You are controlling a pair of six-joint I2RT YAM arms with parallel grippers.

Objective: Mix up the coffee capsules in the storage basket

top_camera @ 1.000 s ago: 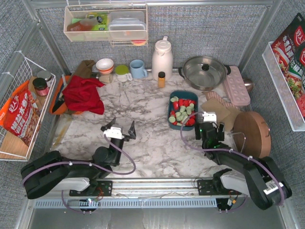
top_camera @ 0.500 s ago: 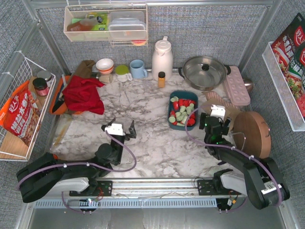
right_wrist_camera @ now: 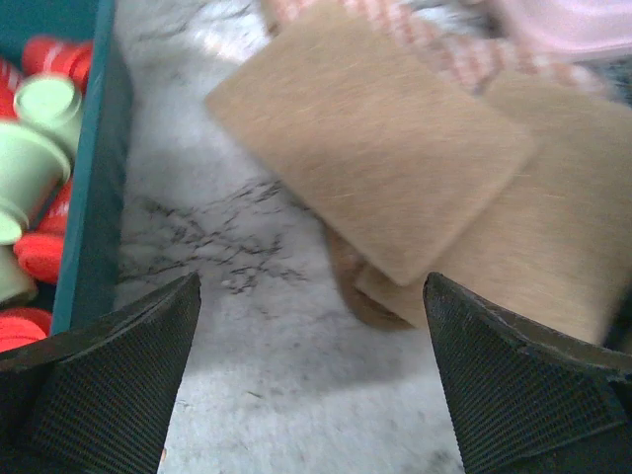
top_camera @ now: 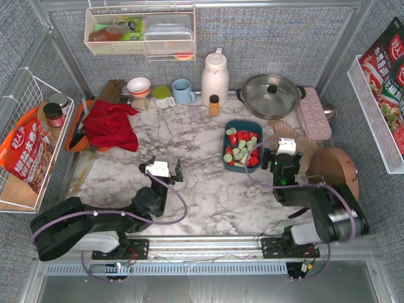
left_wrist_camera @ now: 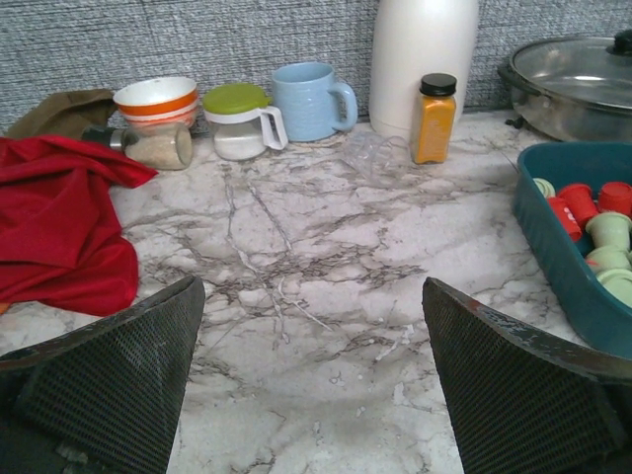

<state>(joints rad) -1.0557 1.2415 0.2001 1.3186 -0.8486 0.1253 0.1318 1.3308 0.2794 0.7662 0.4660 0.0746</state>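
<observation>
Right of centre on the worktop [top_camera: 208,180], the storage basket [top_camera: 225,142] holds the red and mint coffee capsules [top_camera: 242,150]. Just beside its right wall the right hand [right_wrist_camera: 308,286] stands wide and empty; the left hand [left_wrist_camera: 311,286], well apart, likewise.

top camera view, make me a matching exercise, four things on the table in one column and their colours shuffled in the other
Things:
1. mug
2. cloth
3. basket
4. jug

Colours:
a. white
b. dark teal
c. pale blue
d. red

Pairs: 1-c, 2-d, 3-b, 4-a
</observation>
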